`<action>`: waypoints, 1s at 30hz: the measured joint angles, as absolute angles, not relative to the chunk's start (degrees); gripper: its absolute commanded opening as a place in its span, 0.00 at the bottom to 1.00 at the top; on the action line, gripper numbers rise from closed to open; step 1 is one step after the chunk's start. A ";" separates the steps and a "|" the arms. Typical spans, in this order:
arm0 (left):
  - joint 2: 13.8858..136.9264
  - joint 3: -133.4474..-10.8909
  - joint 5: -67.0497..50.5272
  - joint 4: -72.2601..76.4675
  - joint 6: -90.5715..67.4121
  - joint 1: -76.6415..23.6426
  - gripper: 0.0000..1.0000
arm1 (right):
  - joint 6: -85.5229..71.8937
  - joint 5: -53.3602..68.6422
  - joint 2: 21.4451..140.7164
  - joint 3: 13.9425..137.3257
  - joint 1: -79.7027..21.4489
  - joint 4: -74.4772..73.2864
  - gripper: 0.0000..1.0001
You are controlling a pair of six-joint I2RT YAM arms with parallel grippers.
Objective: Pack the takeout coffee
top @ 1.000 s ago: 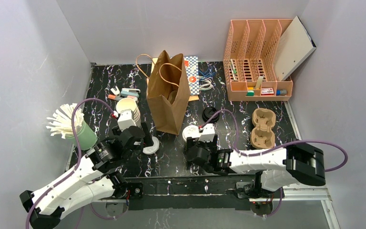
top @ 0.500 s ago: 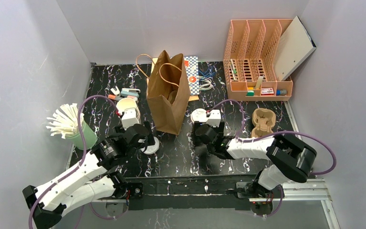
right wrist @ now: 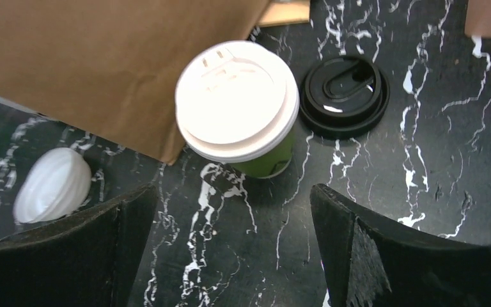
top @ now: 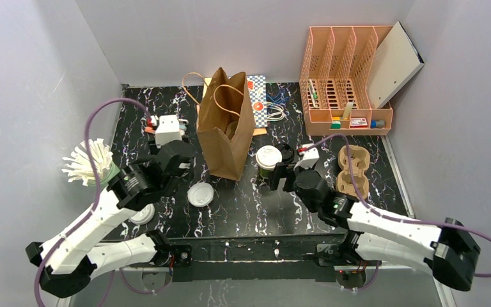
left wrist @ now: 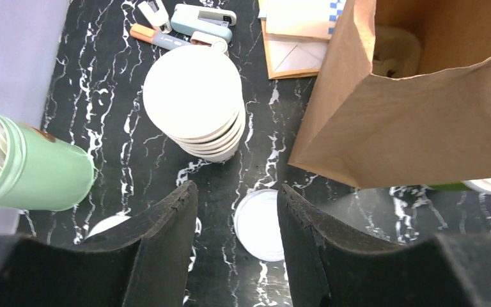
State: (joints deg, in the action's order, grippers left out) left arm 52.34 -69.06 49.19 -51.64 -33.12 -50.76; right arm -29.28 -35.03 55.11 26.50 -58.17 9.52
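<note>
Now, the green takeout cup (right wrist: 265, 150) stands upright on the black marbled table (top: 243, 204), its white sip lid (right wrist: 236, 102) seated flat, tucked between the foot of the brown paper bag (right wrist: 115, 64) and a loose black lid (right wrist: 344, 96). The right gripper (right wrist: 230, 256) hangs just short of it with jaws spread wide and nothing in them. The left gripper (left wrist: 236, 243) has its fingers apart too, empty, over a loose white lid (left wrist: 259, 224) near the stack of lidless cups (left wrist: 195, 102).

The step looks like the reach for the cup. The right arm would do well to straddle the green wall below the lid's rim, since a squeeze on the lid itself could pop it. Thin paper gives, so a soft pinch is wanted, and the cup should ride level up over the bag's mouth. One finger has to slot in beside the black lid without shoving it.

The cup is a smooth tapered cone; its lid is glossy moulded plastic with a raised lip. The bag is creased, floppy kraft paper, open at the top. Something pale sits inside (left wrist: 393, 48), too dim to name.
</note>
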 measured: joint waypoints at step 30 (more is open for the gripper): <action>74.39 -71.29 28.23 -40.42 -8.73 -28.18 0.00 | -14.87 -15.90 43.46 33.91 -58.15 -1.63 0.86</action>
